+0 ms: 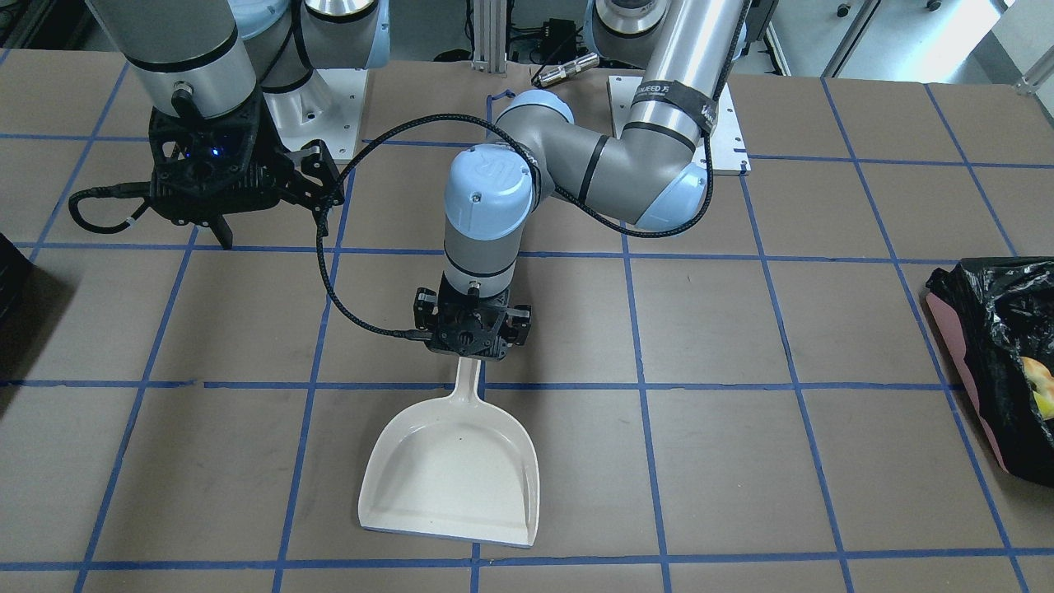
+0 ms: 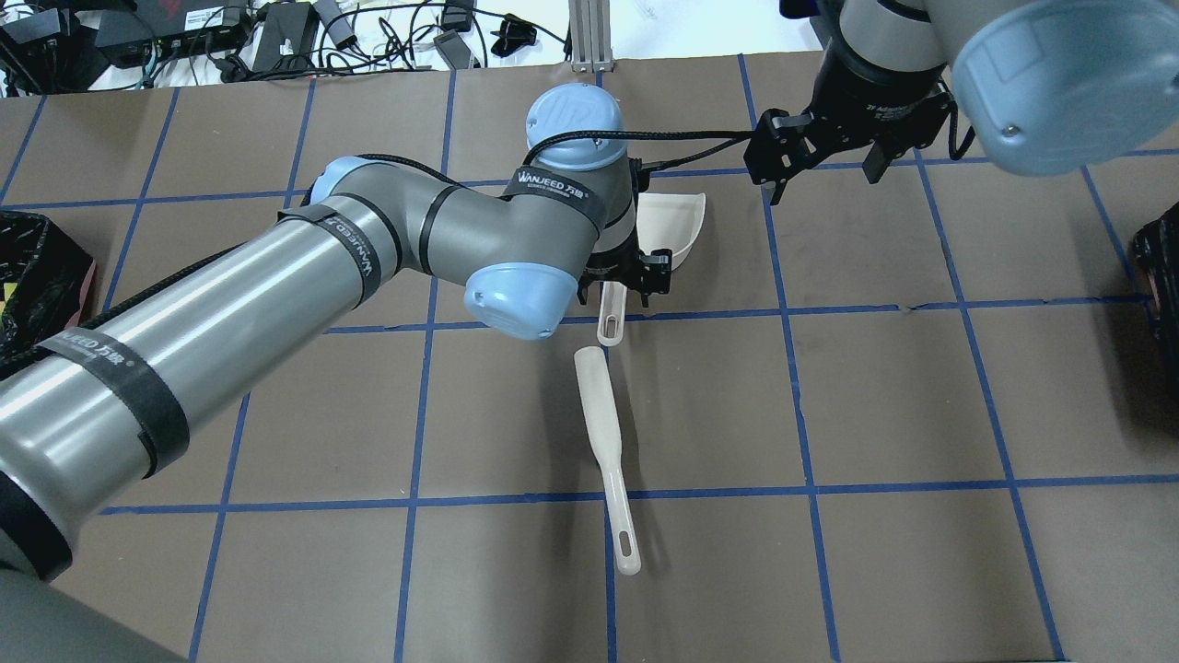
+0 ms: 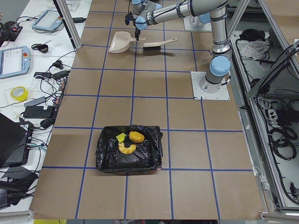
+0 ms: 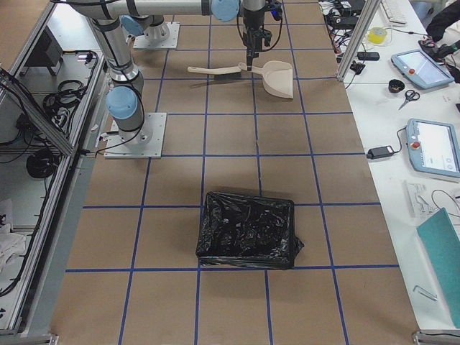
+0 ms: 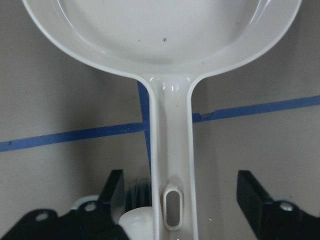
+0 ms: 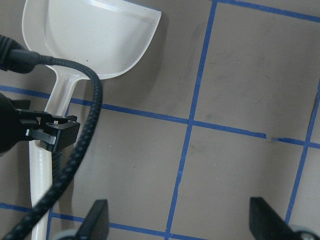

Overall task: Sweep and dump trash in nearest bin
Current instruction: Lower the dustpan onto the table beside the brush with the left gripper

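Observation:
The trash (image 3: 128, 142), golden-brown and yellow pieces, lies inside the bin (image 3: 105, 158), a pink-sided container lined with a black bag. The bin also shows at the right edge of the front view (image 1: 988, 313) with trash (image 1: 1039, 387) in it. The white dustpan (image 1: 453, 469) lies flat and empty on the table. My left gripper (image 1: 473, 350) is open, its jaws wide apart on either side of the dustpan's handle (image 5: 170, 165) without touching it. My right gripper (image 2: 822, 170) is open and empty, above the table beside the dustpan (image 6: 95, 40).
A white long-handled brush (image 2: 603, 433) lies on the table just behind the dustpan's handle. A second black container (image 4: 248, 230) stands at the table's other end. Cables and devices lie beyond the table's far edge (image 2: 276, 37).

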